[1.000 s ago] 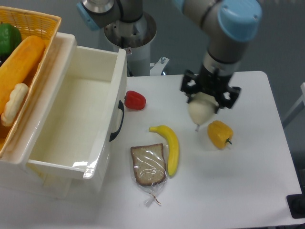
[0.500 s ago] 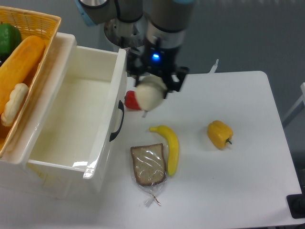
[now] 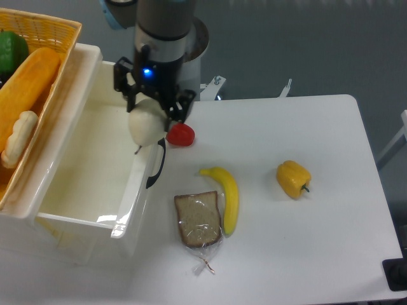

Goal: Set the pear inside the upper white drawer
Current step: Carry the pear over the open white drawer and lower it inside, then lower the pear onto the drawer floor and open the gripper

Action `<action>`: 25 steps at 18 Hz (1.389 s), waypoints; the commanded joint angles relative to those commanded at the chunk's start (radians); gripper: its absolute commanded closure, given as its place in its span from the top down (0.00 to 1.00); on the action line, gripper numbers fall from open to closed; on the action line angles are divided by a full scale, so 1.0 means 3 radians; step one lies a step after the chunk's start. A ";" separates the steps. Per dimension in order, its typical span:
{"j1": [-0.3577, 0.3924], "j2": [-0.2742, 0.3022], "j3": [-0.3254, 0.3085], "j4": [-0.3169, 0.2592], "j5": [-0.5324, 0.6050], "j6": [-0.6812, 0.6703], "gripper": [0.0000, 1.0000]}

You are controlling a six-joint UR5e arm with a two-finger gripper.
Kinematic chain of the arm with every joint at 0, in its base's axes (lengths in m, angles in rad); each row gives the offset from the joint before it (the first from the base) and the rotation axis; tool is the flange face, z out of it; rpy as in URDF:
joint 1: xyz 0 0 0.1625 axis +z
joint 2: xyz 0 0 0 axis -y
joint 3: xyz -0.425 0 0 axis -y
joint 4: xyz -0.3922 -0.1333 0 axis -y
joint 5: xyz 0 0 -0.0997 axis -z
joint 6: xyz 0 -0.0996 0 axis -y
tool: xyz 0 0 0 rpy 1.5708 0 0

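I see the black two-finger gripper (image 3: 150, 114) clamped on the pale cream-white pear (image 3: 145, 127) — carried from 3 o'clock, by the yellow bell pepper (image 3: 293, 178), to the front wall of the glossy white plastic drawer (image 3: 95, 165) — release should follow once fully over the cavity.

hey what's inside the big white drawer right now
Nothing that shows: the upper white drawer looks bare on its visible floor. The pear, held in the gripper, hangs over its front wall and hides a patch of the interior.
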 joint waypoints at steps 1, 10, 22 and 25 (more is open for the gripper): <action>-0.0031 -0.0005 -0.0015 0.0000 0.0000 0.0005 0.06; -0.0195 -0.0107 -0.0077 0.0005 0.0015 0.0010 0.08; -0.0379 -0.0327 -0.0102 0.0051 0.0169 0.0020 0.11; -0.0379 -0.0343 -0.0108 0.0051 0.0169 0.0031 0.12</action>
